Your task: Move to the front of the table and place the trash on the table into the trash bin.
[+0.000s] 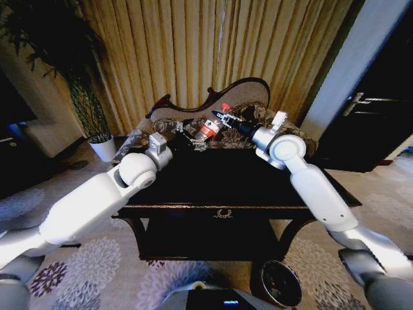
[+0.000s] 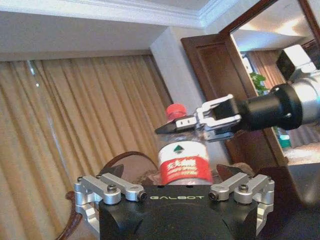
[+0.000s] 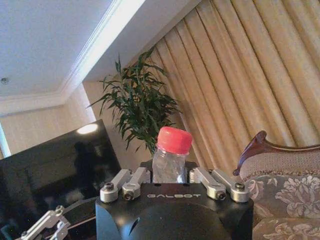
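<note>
A long, near-black glossy desk (image 1: pixel 258 187) with gold trim fills the middle of the room, a carved floral sofa (image 1: pixel 248 97) behind its far edge and gold curtains (image 1: pixel 193 51) beyond. On the patterned floor before the desk's front right corner stands the round blackish trash bin (image 1: pixel 281 282), mouth open and dark inside.

Over the far edge of the desk, near its middle, the right gripper (image 1: pixel 224 117) is clamped on the neck of a small clear plastic bottle (image 1: pixel 209 128), just under the red cap, and holds it aloft and tilted. The left gripper (image 1: pixel 184 132) hangs just beside the bottle's lower end, its fingers (image 2: pixel 122 189) spread wide and touching nothing.

The bottle looks empty, so it should be very light; its thin walls would likely dent under a hard squeeze at the labelled belly, and the smooth plastic may slip. The stiff neck below the cap ring, where the right gripper has it, seems the surest hold, though a bottle hung from the neck may swing. Any scraps lying on the dark desk top cannot be made out.
</note>
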